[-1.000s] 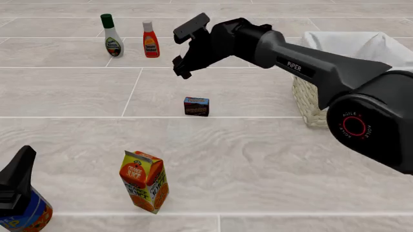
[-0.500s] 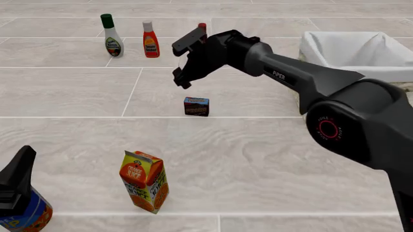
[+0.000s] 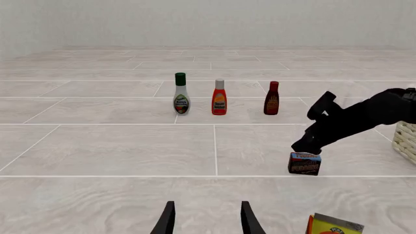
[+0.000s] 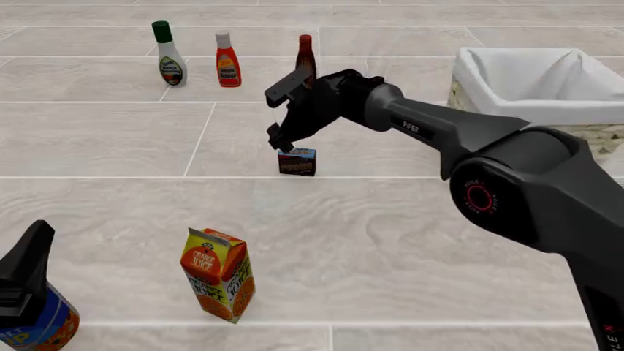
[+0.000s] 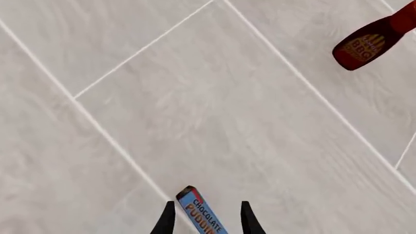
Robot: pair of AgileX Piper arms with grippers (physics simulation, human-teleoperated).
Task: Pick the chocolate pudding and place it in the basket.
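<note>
The surface (image 4: 107, 139) is finished as large rectangular tiles in pale grey-beige with faint wood-like veining, divided by thin white grout lines that are seen running both across and along the front view. In the left wrist view the tiled surface (image 3: 104, 146) is seen extending to a plain, pale grey-white wall (image 3: 208, 22), which is met along a straight horizontal edge. Even, diffuse lighting is indicated; only soft, short shadows are cast on the tiles.
</note>
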